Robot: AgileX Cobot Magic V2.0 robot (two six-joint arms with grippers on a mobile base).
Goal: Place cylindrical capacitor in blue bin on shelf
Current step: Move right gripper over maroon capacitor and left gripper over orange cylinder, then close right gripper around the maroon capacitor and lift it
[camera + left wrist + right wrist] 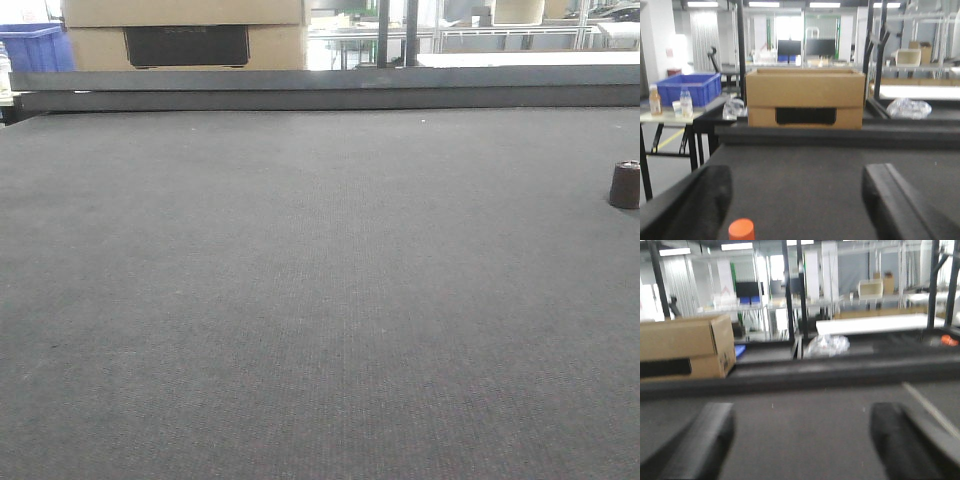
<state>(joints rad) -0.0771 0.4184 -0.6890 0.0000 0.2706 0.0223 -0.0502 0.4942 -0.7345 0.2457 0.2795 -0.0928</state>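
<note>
Capacitor position: the cylindrical capacitor (625, 185) stands upright on the dark worktop (300, 300), at the right edge of the front view, apart from everything else. We see the left fingers (700, 200) spread apart and gripping nothing; an orange round object (741, 230) sits low between them. The right fingers (705, 440) are likewise spread and hold nothing. We cannot tell how the capacitor lies relative to either pair, as only the front view shows it.
</note>
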